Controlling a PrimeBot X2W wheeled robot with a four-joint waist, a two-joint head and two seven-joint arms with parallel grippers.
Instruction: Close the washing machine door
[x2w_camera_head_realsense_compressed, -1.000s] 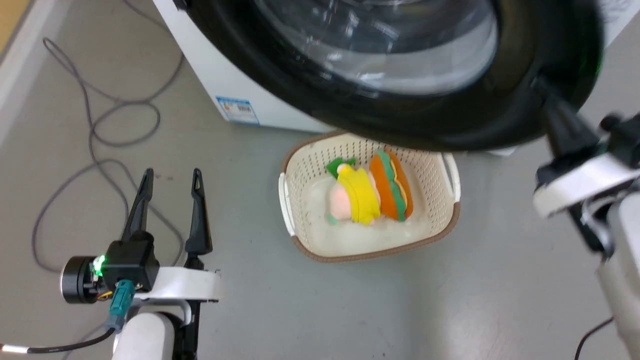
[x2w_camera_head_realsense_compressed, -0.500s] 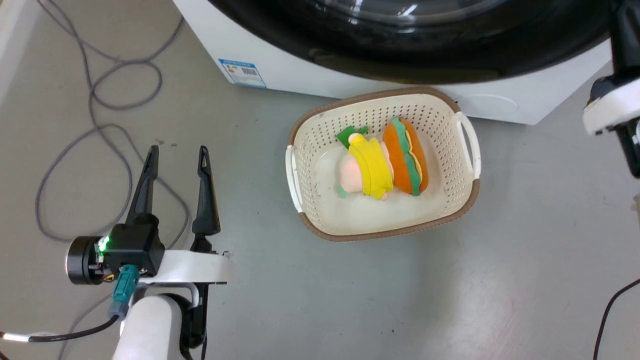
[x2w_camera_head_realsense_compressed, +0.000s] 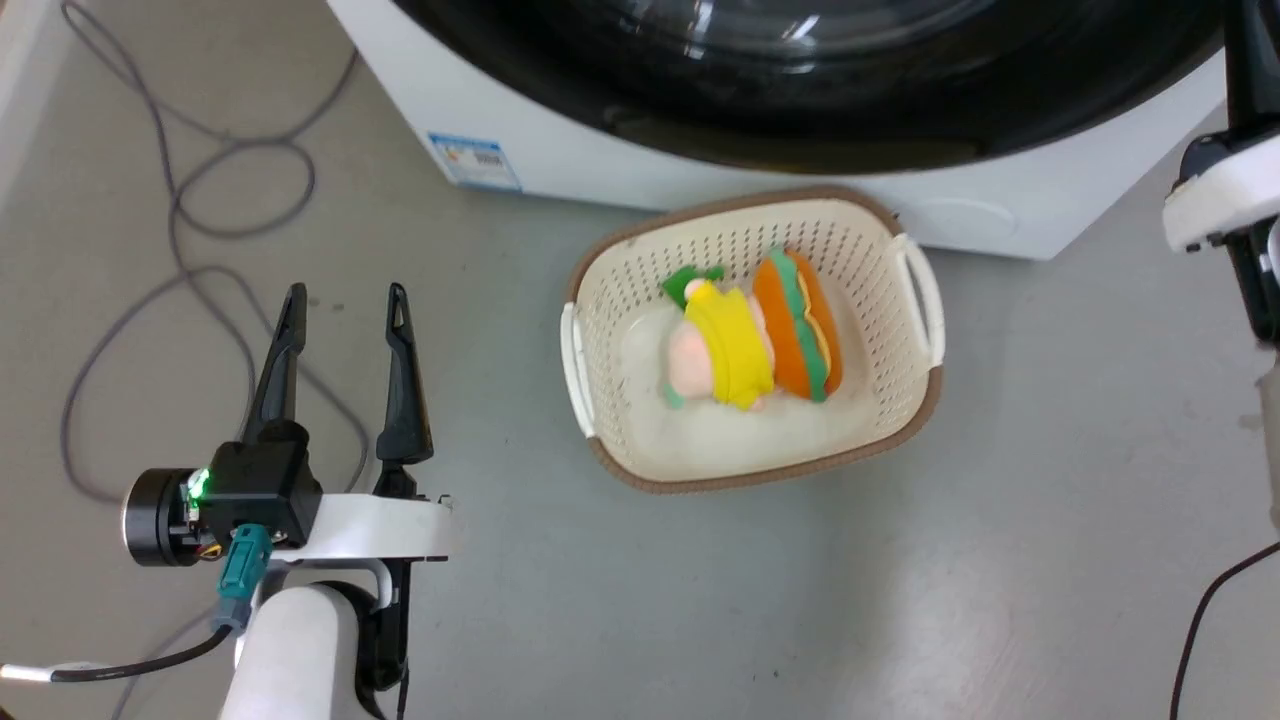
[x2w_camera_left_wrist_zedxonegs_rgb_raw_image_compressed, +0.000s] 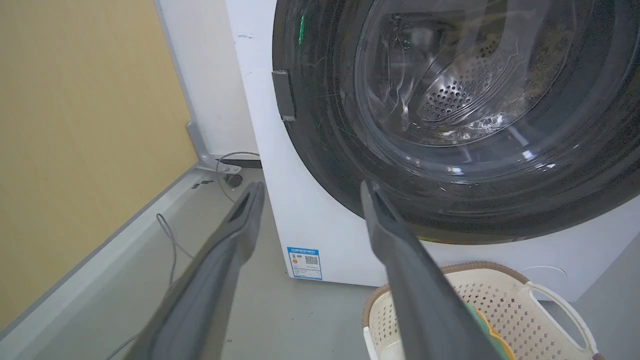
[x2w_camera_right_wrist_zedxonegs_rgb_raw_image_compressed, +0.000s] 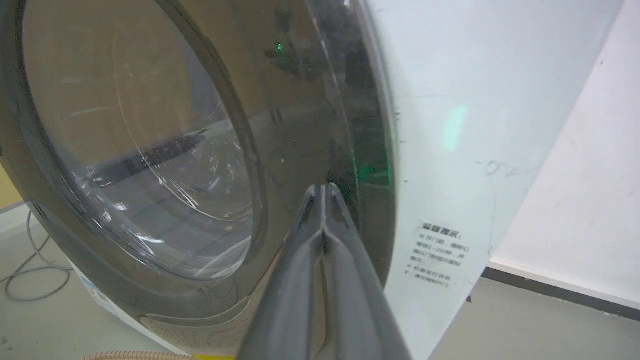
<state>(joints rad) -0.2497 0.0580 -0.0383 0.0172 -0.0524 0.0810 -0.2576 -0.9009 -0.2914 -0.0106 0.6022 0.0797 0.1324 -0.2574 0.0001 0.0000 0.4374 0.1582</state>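
The white washing machine (x2w_camera_head_realsense_compressed: 560, 165) stands at the top of the head view. Its door (x2w_camera_left_wrist_zedxonegs_rgb_raw_image_compressed: 350, 165), a glossy black rim around bulging clear glass, lies flat against the machine's front, and the steel drum shows through the glass. In the right wrist view my right gripper (x2w_camera_right_wrist_zedxonegs_rgb_raw_image_compressed: 322, 189) is shut with nothing in it, its tips touching the door's black rim (x2w_camera_right_wrist_zedxonegs_rgb_raw_image_compressed: 300, 125) near the door's right edge. My left gripper (x2w_camera_head_realsense_compressed: 345, 300) stands open over the floor at the lower left, well short of the machine, with nothing between its fingers (x2w_camera_left_wrist_zedxonegs_rgb_raw_image_compressed: 240, 220).
A cream perforated basket (x2w_camera_head_realsense_compressed: 925, 300) holding plush toys (x2w_camera_head_realsense_compressed: 750, 345) sits on the floor just in front of the machine. Grey cables (x2w_camera_head_realsense_compressed: 200, 215) loop across the floor at the left. A yellow wall (x2w_camera_left_wrist_zedxonegs_rgb_raw_image_compressed: 75, 125) stands to the left of the machine.
The door has swung from hanging over the basket to flat against the machine's front, with my right gripper following it. The head camera has shifted a little. My left arm has stayed where it was.
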